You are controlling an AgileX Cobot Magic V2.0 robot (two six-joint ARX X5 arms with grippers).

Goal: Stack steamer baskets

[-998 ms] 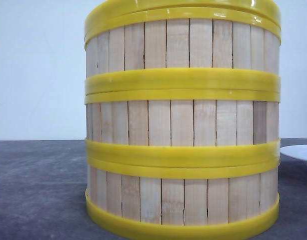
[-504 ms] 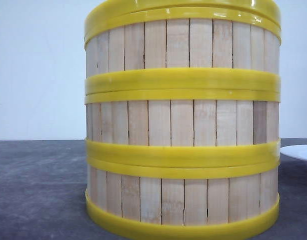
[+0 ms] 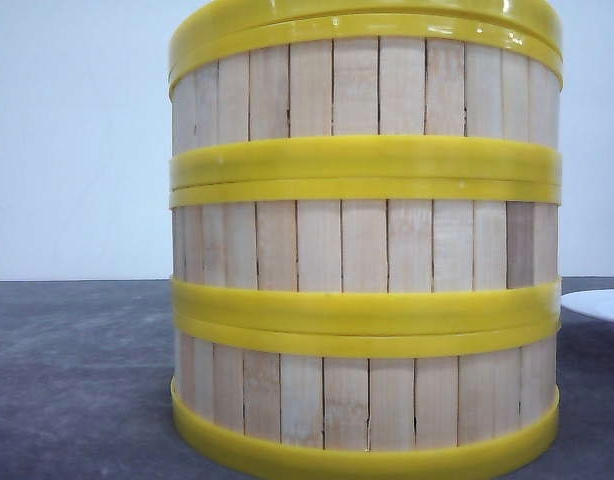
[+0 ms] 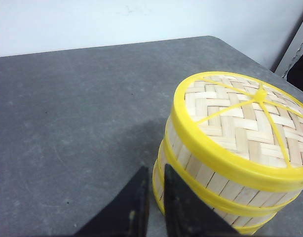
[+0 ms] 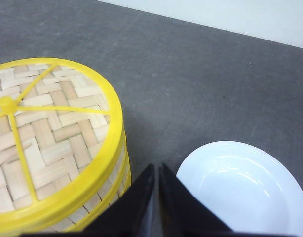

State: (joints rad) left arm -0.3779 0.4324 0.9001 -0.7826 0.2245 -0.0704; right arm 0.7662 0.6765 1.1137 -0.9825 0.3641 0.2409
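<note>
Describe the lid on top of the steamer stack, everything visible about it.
The lid is round and flat, its top woven from pale slats in a herringbone pattern, ringed by a thick yellow rim. Thin yellow spokes run from a small off-centre yellow hub to the rim. It sits level on the topmost of the stacked steamer baskets, closing the stack. Neither pincer touches it.

The three steamer baskets stand stacked one on another on the table, close before the front camera, with the lid on top. A plate lies on the table just to their right.
</note>
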